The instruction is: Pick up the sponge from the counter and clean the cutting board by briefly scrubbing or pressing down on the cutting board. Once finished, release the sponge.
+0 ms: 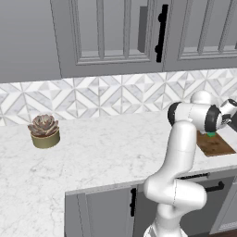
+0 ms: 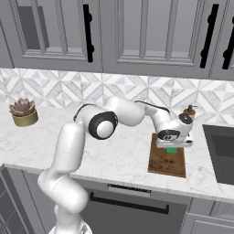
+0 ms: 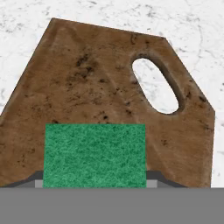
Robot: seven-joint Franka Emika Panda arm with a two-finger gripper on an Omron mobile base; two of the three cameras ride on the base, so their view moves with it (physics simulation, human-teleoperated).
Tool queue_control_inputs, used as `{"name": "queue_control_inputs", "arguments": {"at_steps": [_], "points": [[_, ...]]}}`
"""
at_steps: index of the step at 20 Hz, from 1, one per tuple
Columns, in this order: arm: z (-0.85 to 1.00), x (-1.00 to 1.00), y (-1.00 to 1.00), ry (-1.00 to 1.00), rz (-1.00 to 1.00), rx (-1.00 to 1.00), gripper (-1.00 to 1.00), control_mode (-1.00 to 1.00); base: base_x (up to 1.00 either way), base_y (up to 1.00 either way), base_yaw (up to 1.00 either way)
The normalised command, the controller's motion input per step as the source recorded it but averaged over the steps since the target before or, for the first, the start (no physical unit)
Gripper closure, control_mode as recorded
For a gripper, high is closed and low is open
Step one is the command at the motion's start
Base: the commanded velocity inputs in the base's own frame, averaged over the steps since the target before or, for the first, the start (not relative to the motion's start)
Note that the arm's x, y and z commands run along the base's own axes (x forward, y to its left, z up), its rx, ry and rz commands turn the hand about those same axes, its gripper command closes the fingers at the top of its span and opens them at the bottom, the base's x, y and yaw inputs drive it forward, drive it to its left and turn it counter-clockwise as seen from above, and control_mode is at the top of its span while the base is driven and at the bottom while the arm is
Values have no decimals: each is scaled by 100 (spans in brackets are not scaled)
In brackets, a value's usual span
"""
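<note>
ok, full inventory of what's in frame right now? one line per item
sponge: 1, green top, between the end effector's fingers over the cutting board
cutting board: 1, dark brown wood with oval handle hole, on the counter
counter: 1, white marble-look
potted succulent: 1, reddish leaves in olive pot, counter far left
soap dispenser: 1, brown and dark, by the backsplash behind the board
sink: 1, dark, right of the board
upper cabinets: grey, black handles
backsplash: grey-white patterned tile
arm: 1, white with dark joints
end effector: 1, shut on the sponge
</note>
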Motion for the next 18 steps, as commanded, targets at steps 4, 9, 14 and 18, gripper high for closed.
{"name": "queue_control_inputs", "arguments": {"at_steps": [4, 9, 14, 18], "points": [[0, 1, -63, 0, 0, 4, 100, -100, 0, 0, 0], [0, -4, -46, 0, 0, 8, 100, -100, 0, 0, 0], [-2, -83, -3, 0, 0, 12, 100, -100, 0, 0, 0], [-12, -100, 0, -3, 0, 6, 100, -100, 0, 0, 0]]}}
